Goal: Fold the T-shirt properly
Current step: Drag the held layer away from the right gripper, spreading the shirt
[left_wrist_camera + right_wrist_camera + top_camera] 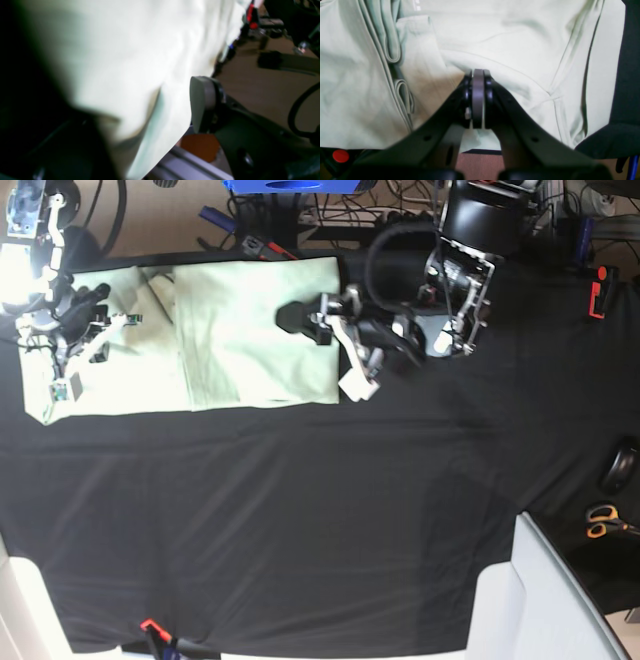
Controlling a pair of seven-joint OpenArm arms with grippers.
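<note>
The pale mint-green T-shirt (250, 330) lies partly folded at the back left of the black tabletop (300, 510). My left gripper (328, 350) stands open at the shirt's right edge. In the blurred left wrist view the T-shirt (112, 62) lies between its spread fingers, and one grey pad (201, 105) shows beside the hem with a small gap. My right gripper (80, 345) hovers over the shirt's left part. In the right wrist view the right gripper (478, 72) has its pads pressed together, and the T-shirt (520, 37) lies below the tips. Layered hems (395, 50) are stacked to the left.
Orange-handled scissors (602, 520) and a dark object (622, 468) lie at the right edge. A red item (597, 290) sits at the back right. A white surface (560, 600) covers the front right corner. Cables and a blue box (290, 185) stand behind the table.
</note>
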